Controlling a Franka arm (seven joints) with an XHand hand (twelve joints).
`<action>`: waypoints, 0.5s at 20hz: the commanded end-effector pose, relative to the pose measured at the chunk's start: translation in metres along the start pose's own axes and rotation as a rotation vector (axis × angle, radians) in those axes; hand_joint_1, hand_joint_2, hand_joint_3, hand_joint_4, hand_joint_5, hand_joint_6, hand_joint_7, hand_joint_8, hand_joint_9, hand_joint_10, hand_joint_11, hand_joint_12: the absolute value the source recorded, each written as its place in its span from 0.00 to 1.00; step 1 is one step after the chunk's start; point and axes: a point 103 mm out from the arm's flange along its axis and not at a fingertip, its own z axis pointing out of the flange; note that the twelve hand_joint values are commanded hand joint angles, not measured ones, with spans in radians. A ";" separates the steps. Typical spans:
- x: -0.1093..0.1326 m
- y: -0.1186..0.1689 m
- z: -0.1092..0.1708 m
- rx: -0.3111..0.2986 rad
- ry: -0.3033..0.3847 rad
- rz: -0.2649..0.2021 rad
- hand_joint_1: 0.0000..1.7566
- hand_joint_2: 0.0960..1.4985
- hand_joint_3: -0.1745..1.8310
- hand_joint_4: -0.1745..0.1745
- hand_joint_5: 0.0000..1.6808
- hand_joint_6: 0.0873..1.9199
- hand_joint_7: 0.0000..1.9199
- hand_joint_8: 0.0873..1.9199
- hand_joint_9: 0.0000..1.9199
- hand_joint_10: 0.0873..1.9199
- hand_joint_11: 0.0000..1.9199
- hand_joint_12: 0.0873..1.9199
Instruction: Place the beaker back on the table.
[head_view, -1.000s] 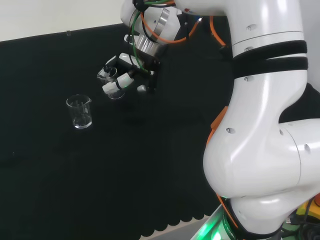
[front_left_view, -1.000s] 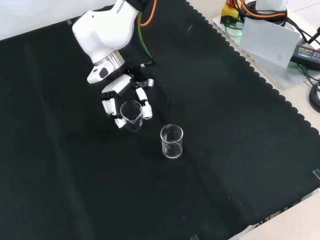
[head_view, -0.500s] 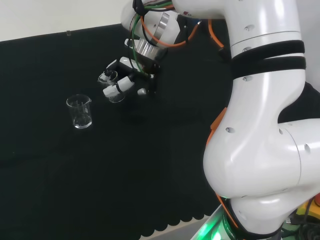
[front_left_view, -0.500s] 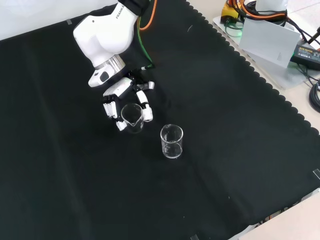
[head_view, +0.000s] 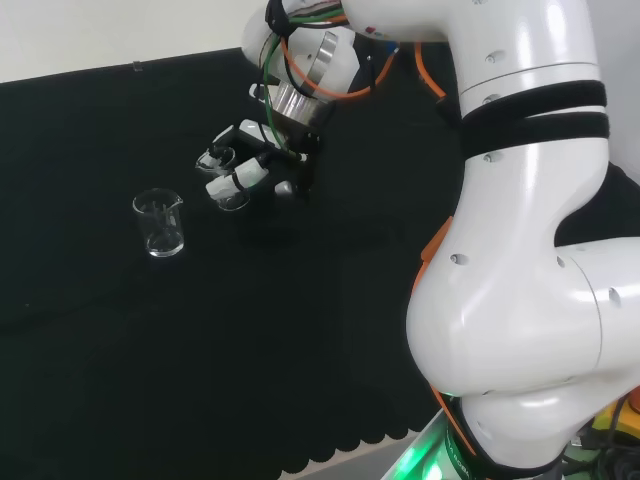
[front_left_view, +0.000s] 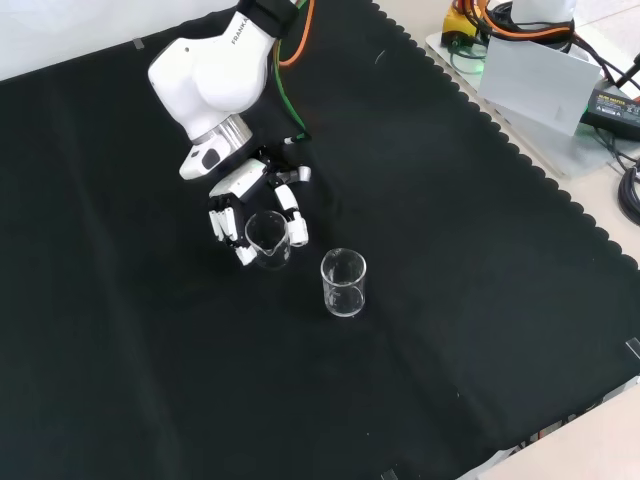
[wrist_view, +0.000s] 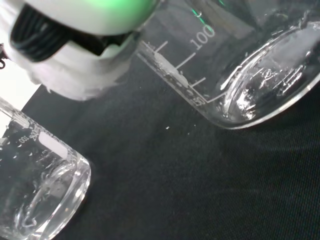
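A clear beaker (front_left_view: 267, 238) with a spout sits inside the black and white hand (front_left_view: 238, 190), whose fingers and thumb curl round its wall. From the head view, the hand (head_view: 262, 160) reaches left from the arm, with the held beaker (head_view: 231, 194) low over the black cloth. Close up in the wrist view, the held beaker (wrist_view: 240, 65) leans at an angle beside a white finger (wrist_view: 75, 60), its base near the cloth. I cannot tell whether it touches. A second clear beaker (front_left_view: 343, 283) stands upright on the cloth close by.
The second beaker (head_view: 161, 223) stands left of the hand in the head view, and it is the second beaker (wrist_view: 35, 195) in the wrist view. The arm's white links (head_view: 520, 250) stand at the right. A grey box (front_left_view: 530, 75) and cables lie beyond the cloth's scalloped edge.
The hand with its beaker has crept a little lower and nearer the standing beaker in the front view. The standing beaker has not moved.
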 end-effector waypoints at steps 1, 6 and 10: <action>-0.001 -0.003 0.003 0.024 0.018 -0.008 0.62 0.49 0.27 0.66 0.59 0.37 0.74 0.00 0.74 0.00 0.40 0.54; 0.003 -0.005 0.004 0.032 0.004 -0.011 0.58 0.33 0.41 0.44 0.35 0.39 0.59 0.00 0.58 0.00 0.16 0.65; 0.008 -0.007 0.002 0.033 -0.036 -0.009 0.56 0.32 0.40 0.34 0.23 0.28 0.45 0.00 0.46 0.00 0.04 0.69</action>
